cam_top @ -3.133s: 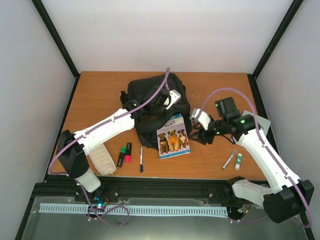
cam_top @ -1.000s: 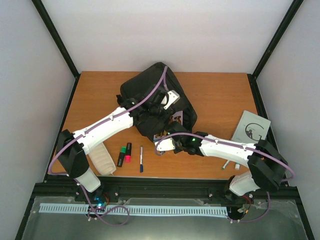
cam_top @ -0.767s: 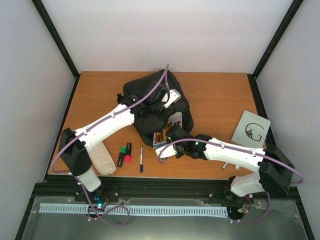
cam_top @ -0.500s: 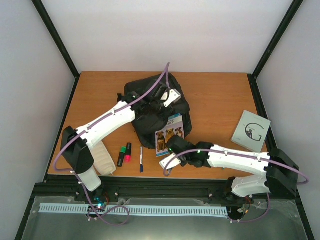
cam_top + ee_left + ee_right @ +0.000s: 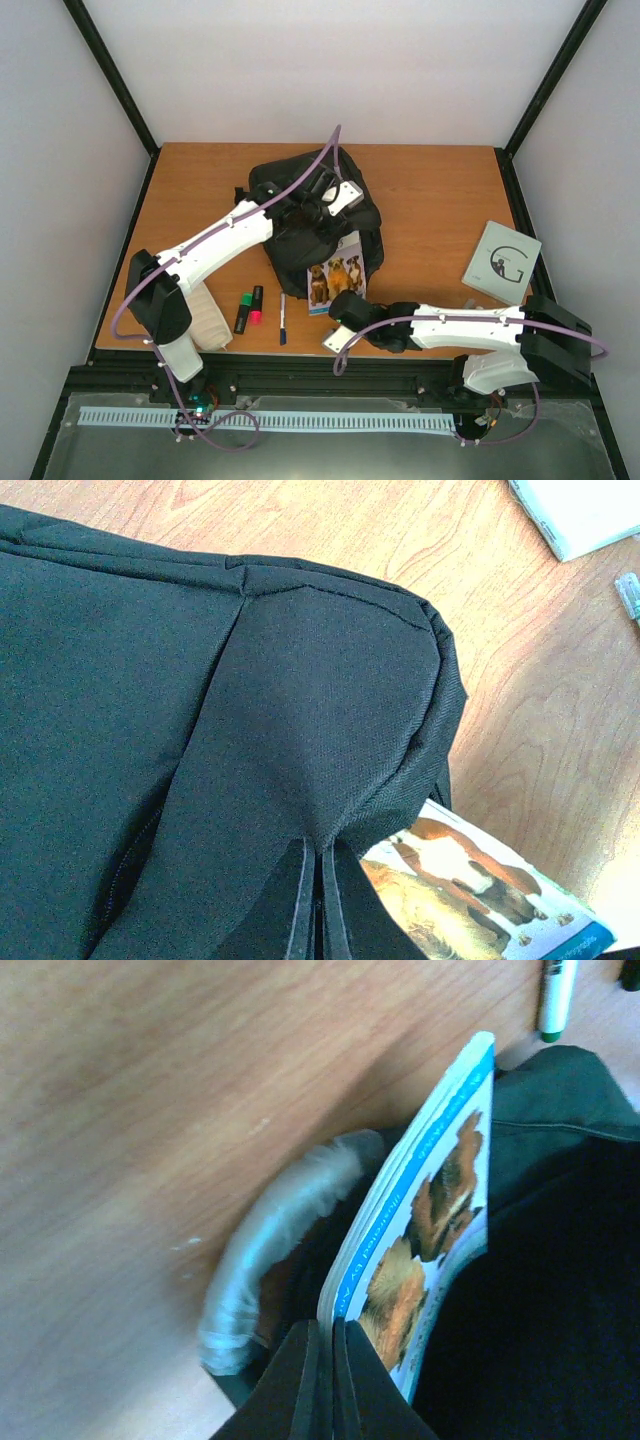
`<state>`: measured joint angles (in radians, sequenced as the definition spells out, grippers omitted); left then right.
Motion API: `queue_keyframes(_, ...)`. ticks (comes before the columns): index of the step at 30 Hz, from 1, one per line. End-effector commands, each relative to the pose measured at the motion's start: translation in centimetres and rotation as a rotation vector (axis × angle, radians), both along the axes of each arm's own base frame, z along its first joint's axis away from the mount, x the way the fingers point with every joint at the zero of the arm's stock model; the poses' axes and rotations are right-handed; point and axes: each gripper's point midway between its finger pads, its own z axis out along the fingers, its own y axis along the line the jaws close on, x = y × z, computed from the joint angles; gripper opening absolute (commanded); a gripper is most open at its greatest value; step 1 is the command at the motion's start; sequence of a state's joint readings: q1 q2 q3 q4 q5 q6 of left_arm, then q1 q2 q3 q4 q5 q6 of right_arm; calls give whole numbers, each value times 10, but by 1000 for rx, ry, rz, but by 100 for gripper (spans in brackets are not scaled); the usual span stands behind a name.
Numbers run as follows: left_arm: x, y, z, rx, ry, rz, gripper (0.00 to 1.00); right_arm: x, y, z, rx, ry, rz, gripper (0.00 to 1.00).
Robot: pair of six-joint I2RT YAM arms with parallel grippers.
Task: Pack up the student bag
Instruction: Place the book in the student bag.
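Black student bag, blue-edged dog-pictured book, seemingly grey-green booklet.

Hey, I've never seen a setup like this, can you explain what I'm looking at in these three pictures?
These are two white robot arms, bolted to the near edge of a wooden table. The wide picture looks down from above; the other two come from a small camera on each wrist. On the table lie a black student bag, a dog book, two highlighters, a pen, a whitish pouch and a grey booklet. The left pincer is shut on a fold of the bag's fabric. The right pincer is shut at the dog book's corner and seems to hold it, leaning on the bag.
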<state>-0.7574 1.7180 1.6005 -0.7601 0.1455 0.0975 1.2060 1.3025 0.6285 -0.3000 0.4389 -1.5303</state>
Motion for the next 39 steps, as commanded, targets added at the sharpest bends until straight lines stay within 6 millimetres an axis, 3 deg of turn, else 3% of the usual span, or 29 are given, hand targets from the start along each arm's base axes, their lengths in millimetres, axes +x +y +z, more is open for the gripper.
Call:
queue_keyframes(1,5,-11,24,-72,-37,-27,1,7,17,16,-27,-80,76,3)
queue_keyframes(5,5,-11,18,-69,-28,-29,1,6,19,12,-69,-102,142,3)
queue_keyframes(9,2,-12,21,-81,-25,-36,1,9,31,21,-44,-80,147,3)
queue_keyframes(18,-17,-15,41,-159,-15,-101,1,45,19,6,42,25,44,3)
queue_keyframes(25,-21,-19,40,-172,1,-130,1,69,30,26,198,-15,-11,3)
queue_keyframes(39,-32,-21,55,-190,22,-183,1,114,40,-7,226,-52,68,3)
